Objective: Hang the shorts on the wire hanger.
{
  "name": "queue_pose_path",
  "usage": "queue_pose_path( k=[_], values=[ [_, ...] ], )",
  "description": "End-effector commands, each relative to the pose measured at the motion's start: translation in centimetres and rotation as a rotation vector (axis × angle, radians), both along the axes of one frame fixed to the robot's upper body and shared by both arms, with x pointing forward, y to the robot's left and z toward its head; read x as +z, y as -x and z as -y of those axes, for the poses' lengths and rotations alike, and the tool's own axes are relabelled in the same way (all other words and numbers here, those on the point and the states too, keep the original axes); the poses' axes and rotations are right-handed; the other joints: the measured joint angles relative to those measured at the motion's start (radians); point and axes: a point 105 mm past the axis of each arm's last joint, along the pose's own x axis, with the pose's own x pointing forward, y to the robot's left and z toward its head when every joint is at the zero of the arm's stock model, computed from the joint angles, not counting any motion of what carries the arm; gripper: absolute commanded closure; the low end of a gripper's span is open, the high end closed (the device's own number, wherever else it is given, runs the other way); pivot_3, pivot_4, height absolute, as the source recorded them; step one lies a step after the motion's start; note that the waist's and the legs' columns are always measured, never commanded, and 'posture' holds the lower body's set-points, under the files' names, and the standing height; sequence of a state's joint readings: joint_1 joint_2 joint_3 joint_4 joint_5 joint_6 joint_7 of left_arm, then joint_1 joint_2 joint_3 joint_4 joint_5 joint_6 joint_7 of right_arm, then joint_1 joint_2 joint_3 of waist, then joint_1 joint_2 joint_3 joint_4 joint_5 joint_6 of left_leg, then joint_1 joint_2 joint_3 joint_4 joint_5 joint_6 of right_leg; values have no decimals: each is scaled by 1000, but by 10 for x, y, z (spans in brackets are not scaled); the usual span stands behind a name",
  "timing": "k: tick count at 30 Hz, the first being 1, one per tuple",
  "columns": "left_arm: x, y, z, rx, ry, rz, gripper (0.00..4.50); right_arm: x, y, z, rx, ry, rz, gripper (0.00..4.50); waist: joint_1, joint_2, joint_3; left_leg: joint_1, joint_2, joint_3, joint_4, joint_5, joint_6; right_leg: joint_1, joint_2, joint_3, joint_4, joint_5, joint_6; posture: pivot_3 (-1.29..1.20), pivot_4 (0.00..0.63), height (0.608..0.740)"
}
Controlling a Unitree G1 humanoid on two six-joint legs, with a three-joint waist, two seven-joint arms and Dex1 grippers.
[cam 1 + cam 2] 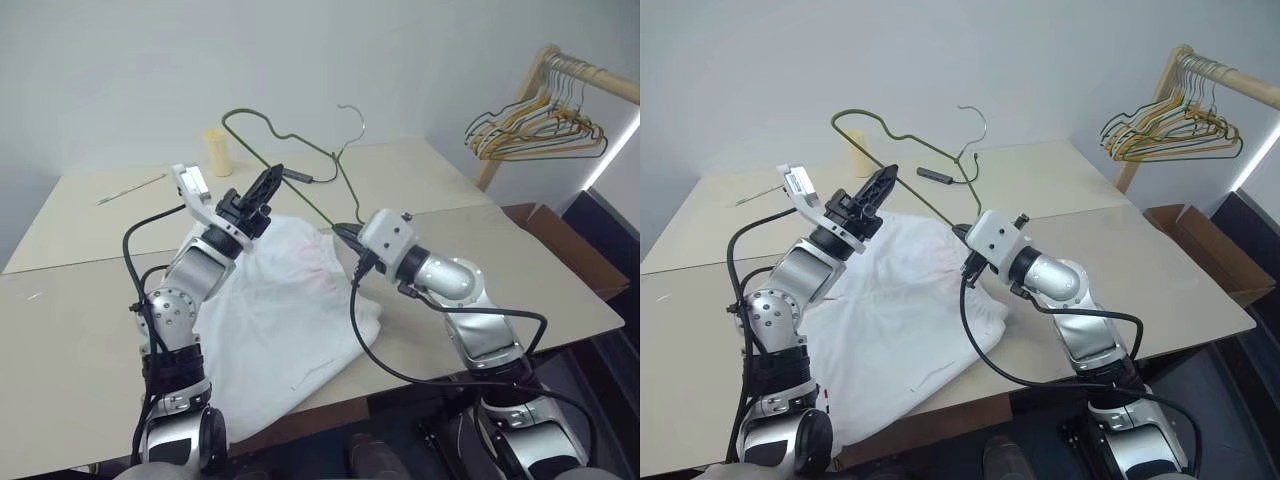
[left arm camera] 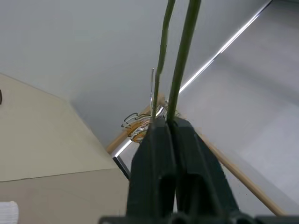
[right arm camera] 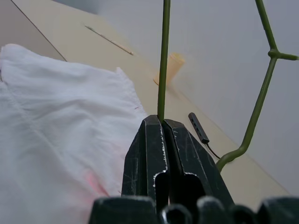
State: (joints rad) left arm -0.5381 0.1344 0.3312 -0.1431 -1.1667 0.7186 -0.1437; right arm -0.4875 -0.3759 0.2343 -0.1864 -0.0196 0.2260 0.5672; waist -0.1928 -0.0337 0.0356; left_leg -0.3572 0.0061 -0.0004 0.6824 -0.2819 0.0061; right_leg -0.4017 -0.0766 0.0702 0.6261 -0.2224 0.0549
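Clamping the thin olive wire hanger (image 1: 300,165) above the white fabric shorts (image 1: 285,320), the left gripper (image 1: 262,190) and right gripper (image 3: 163,122) could twist it or let it slip.

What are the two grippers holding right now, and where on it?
Both hold the hanger, lifted above the shorts. The left gripper clamps its bottom bar around the middle; the right gripper clamps the same bar near one corner.
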Motion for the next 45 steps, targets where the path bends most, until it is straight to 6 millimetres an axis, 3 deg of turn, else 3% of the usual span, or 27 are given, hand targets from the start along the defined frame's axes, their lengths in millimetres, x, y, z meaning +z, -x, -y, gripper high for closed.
queue_pose_path(
  k=[1, 2, 5, 11, 13, 19, 23, 27, 33, 39, 45],
  values=[
    [15, 3, 3, 23, -11, 70, 4451, 15, 9, -7, 38, -8, 73, 4500, 0, 0, 0, 0, 0, 0, 0, 0, 0, 0, 0, 0, 0, 0, 0, -151, 0, 740],
    [14, 2, 4, 37, -21, 74, 4451, 15, 9, -8, 37, 7, 86, 4500, 1, 0, 0, 0, 0, 0, 0, 0, 0, 0, 0, 0, 0, 0, 0, -152, 0, 740],
    [12, 1, 8, 64, -83, 91, 4500, 14, 9, -9, 44, 20, 97, 3678, 0, 0, 0, 0, 0, 0, 0, 0, 0, 0, 0, 0, 0, 0, 0, -151, 0, 740],
    [15, 4, 9, 85, -165, 192, 4500, 16, 7, -6, 30, 17, 120, 1517, 0, 0, 0, 0, 0, 0, 0, 0, 0, 0, 0, 0, 0, 0, 0, -150, 0, 740],
    [18, 6, 3, 85, -212, 248, 4500, 16, 8, -1, 58, -26, 35, 827, 0, 0, 0, 0, 0, 0, 0, 0, 0, 0, 0, 0, 0, 0, 0, -146, 0, 740],
    [31, 24, -19, -54, -298, 416, 4500, 31, 22, 22, 209, -176, -256, 827, 4, 0, 0, 0, 0, 0, 0, 0, 0, 0, 0, 0, 0, 0, 0, -138, 0, 740],
    [46, 64, -39, -328, -291, 599, 4500, 18, 46, 43, 413, -171, -587, 827, 4, 1, 1, 0, 1, 0, -1, 0, 0, -1, 1, -1, -1, -1, 0, -137, 0, 740],
    [64, 78, -49, -444, -240, 664, 4500, 9, 54, 53, 538, -243, -808, 827, 11, 1, 1, 1, 2, 1, -1, 0, 1, 1, 2, -1, -2, -2, 0, -133, 0, 740],
    [77, 85, -50, -506, -158, 714, 4500, 4, 59, 40, 646, -267, -901, 827, 13, 1, 2, 3, 3, 1, -1, 0, 1, 3, 2, -1, -2, -5, 7, -137, 0, 740],
    [73, 81, -42, -507, -175, 704, 4500, 9, 59, 16, 684, -273, -887, 827, 13, 1, 2, 0, 4, 1, -1, 0, 0, -1, 3, -1, 0, -1, 0, -138, 0, 740],
    [71, 80, -39, -508, -172, 700, 4500, 17, 58, 10, 699, -306, -863, 827, 17, 1, 2, -1, 3, 1, -1, 0, 0, -2, 2, -1, -1, -1, 0, -137, 0, 740]
  ],
)
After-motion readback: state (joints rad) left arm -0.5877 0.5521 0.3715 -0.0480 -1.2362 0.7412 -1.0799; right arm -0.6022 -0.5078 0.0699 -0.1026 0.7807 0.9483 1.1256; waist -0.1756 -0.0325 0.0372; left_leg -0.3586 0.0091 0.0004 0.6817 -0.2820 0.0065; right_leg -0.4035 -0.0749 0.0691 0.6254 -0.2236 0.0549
